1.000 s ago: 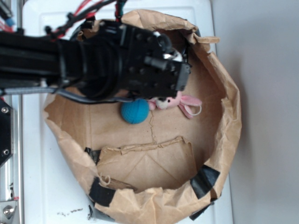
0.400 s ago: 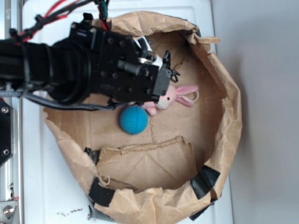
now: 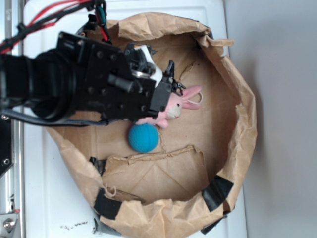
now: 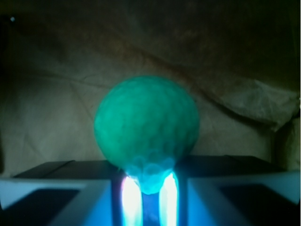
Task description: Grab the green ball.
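From above, my black arm (image 3: 64, 87) comes in from the left edge over the white counter (image 3: 54, 198), with red and black cables (image 3: 49, 10) trailing off its upper side. It reaches across the rim of a crumpled brown paper bag (image 3: 237, 124) that lies open like a shallow bowl, patched with strips of black tape (image 3: 217, 191) along its lower edge. My tool (image 3: 171, 82) sits at the arm's right end, inside the bag and above its floor. Just beside and partly under the tool lies a pink plush rabbit (image 3: 173, 106), ears pointing right. Below the rabbit and touching or nearly touching it rests a bright blue-teal ball (image 3: 143, 138) on the bag's floor, near a torn flap of paper (image 3: 158, 171). The green ball does not show from above; my arm and tool cover that spot. In the wrist view the green ball (image 4: 146, 129) fills the middle, dimpled and lit pale green-blue from beneath, seated right at the tool (image 4: 149, 197) between its two fingers (image 4: 56, 188), with the wrinkled paper wall behind it. Whether the fingers are pinching the ball or merely flanking it, I cannot tell.
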Robot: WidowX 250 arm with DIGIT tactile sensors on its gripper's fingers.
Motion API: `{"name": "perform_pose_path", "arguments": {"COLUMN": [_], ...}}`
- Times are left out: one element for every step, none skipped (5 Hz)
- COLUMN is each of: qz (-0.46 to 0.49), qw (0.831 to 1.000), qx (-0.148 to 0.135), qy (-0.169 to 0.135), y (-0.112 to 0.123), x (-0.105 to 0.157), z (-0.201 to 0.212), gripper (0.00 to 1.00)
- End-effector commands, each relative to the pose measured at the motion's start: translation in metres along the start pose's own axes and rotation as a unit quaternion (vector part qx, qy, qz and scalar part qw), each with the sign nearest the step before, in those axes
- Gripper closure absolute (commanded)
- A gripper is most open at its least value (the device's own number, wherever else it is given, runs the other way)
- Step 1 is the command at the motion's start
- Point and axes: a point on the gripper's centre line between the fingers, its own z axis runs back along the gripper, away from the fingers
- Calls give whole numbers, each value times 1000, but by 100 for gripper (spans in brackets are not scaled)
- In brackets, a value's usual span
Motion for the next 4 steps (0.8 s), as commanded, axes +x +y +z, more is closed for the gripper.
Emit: {"name": "perform_pose_path", "arguments": {"qz": [-112, -188, -246, -267], "qw": [990, 974, 960, 954], "qx": [-75, -78, -67, -54], "qy": [49, 96, 117, 122], "y": [12, 10, 17, 20], "x": [23, 34, 42, 49], "z": [64, 87, 104, 109], "gripper": [100, 100, 100, 100]}}
